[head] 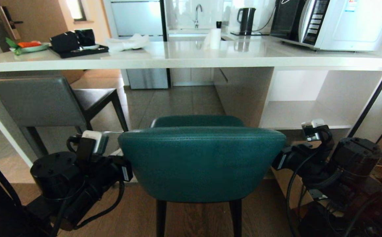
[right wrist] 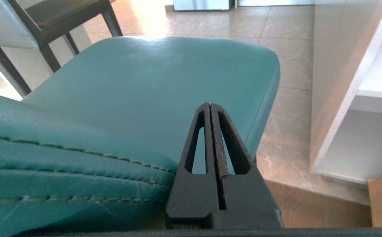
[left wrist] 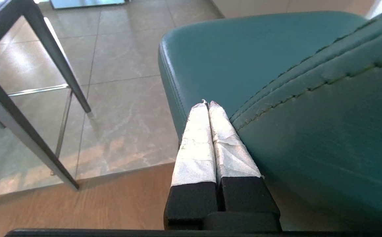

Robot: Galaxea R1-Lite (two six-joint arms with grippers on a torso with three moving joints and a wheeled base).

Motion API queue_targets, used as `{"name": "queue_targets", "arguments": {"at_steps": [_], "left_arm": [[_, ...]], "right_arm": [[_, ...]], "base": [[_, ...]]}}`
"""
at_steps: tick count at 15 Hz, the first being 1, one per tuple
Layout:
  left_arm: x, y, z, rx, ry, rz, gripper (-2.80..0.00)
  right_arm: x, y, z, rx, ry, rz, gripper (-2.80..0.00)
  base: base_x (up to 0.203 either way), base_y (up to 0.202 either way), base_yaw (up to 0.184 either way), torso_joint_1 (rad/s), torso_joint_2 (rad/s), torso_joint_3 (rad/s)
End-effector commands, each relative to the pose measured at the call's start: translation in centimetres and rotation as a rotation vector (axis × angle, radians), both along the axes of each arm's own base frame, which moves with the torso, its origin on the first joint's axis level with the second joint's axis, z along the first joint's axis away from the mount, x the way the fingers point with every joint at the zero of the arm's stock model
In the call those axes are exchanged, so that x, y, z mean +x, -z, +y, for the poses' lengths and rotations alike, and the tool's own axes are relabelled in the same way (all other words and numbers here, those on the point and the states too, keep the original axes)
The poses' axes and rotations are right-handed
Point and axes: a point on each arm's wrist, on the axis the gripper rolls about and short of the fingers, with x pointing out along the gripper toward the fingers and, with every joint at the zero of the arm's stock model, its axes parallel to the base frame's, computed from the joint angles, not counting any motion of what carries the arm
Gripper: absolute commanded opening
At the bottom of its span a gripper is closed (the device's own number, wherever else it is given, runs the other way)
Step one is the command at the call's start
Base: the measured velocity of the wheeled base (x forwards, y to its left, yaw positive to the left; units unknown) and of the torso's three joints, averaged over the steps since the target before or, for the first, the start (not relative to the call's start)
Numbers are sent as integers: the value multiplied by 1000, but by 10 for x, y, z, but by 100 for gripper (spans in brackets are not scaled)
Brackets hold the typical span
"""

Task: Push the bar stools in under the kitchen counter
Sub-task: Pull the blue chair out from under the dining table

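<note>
Right, nearest to me the teal stool stands square before the bench, its seat front only just reaching the bench's edge, so most of it is not yet under. Two hands flank its rounded back: the left hand with fingers pressed together, empty, lying against the backrest's side, and the right hand likewise pressed together, empty, tucked against the other side. My worry is that both bear on a curved, slick back; if one side pushes harder the stool could swivel and a hand slide off the edge, or the thin legs could catch where the wood floor meets the tile and tip it forward. Further off on the left, the grey stool sits with its seat already beneath the bench. Counting: two stools, two hands, one bench; on it one microwave, one kettle
</note>
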Motion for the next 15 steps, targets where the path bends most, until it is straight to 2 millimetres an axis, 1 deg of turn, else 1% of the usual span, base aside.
{"name": "queue_targets", "arguments": {"at_steps": [1, 3, 6, 8, 10, 12, 14, 15], "left_arm": [[-15, -6, -15, -14, 79, -22, -280], [-18, -13, -12, -29, 70, -43, -280], [-21, -22, -9, -48, 64, -77, -280], [-20, -19, -5, -39, 48, -66, -280], [-17, -16, 2, -30, 18, -55, -280], [-13, -14, 5, -25, 0, -49, -280], [-8, -6, 8, -7, -22, -19, -280], [-9, -4, 9, -2, -24, -10, -280]], "right_arm": [[-3, -8, -1, 13, 6, -34, -280], [-7, -9, -3, 12, 14, -35, -280], [-13, -17, -6, 25, 37, -59, -280], [-15, -15, -7, 20, 40, -47, -280], [-21, -12, -8, 10, 32, -29, -280], [-28, -9, 0, -6, -9, -19, -280], [-36, -6, 9, -18, -50, -11, -280], [-36, -5, 9, -20, -52, -8, -280]], "base": [[0, 0, 0, 0, 0, 0], [0, 0, 0, 0, 0, 0], [0, 0, 0, 0, 0, 0], [0, 0, 0, 0, 0, 0], [0, 0, 0, 0, 0, 0], [0, 0, 0, 0, 0, 0], [0, 0, 0, 0, 0, 0], [0, 0, 0, 0, 0, 0]]}}
